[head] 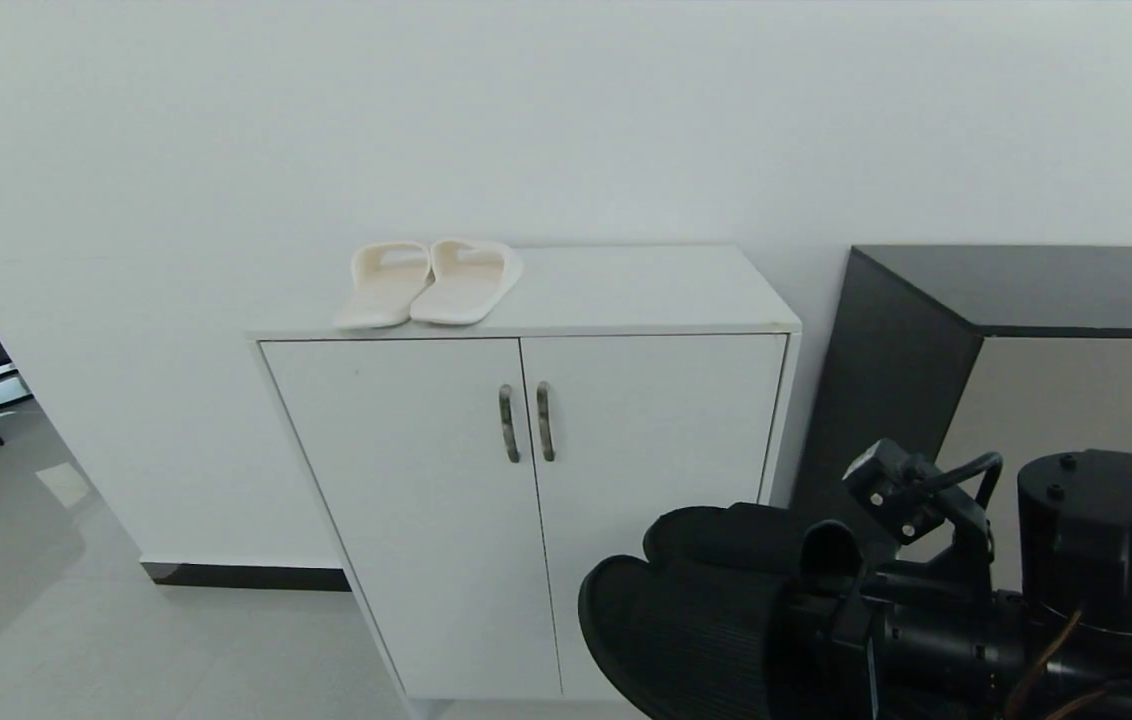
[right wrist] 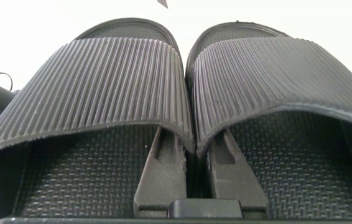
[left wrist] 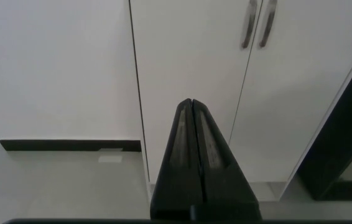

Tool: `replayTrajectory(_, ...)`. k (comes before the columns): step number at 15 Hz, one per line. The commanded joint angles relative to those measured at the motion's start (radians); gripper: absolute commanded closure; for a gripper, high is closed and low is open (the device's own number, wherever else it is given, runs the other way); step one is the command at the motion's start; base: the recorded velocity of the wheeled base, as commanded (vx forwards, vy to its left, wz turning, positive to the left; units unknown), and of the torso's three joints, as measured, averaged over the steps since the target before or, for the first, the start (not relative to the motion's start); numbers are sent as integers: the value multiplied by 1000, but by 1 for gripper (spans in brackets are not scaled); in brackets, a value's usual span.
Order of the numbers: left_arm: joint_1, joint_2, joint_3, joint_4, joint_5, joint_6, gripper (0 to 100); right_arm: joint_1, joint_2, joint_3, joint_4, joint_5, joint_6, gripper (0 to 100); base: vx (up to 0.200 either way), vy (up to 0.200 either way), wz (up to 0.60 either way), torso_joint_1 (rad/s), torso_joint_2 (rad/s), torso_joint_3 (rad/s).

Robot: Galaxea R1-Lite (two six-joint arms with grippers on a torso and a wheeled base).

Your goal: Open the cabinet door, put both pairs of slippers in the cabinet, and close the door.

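Holding black slippers [head: 686, 620] pinched together, right gripper [right wrist: 193, 143] sits low before cabinet [head: 406, 500]; doors shut, white slippers [head: 431, 282] on top. Left gripper [left wrist: 192, 124], closed and empty, should open, then hook a handle [head: 509, 423].

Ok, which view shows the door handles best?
The head view: both handles show whole on the shut doors. The left wrist view cuts them off; the right wrist view faces the black slippers.

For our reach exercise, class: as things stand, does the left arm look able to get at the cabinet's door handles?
Probably yes. The left tool is shut and empty, pointing at the closed doors, and nothing stands between it and the handles; it must open first.
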Motion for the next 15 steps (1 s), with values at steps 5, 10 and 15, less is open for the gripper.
replayTrajectory(5,1,1,0,0,0,-2,100,-1,1,1,-8,2,0,100,0,0,0,-189,486,288)
replayTrajectory(10,0,1,0,0,0,-1,0,1,5,10,-29,2,-11,100,0,0,0,-164,456,291)
replayTrajectory(15,0,1,0,0,-2,1,0,1,36,26,-60,5,-29,100,0,0,0,-109,396,278)
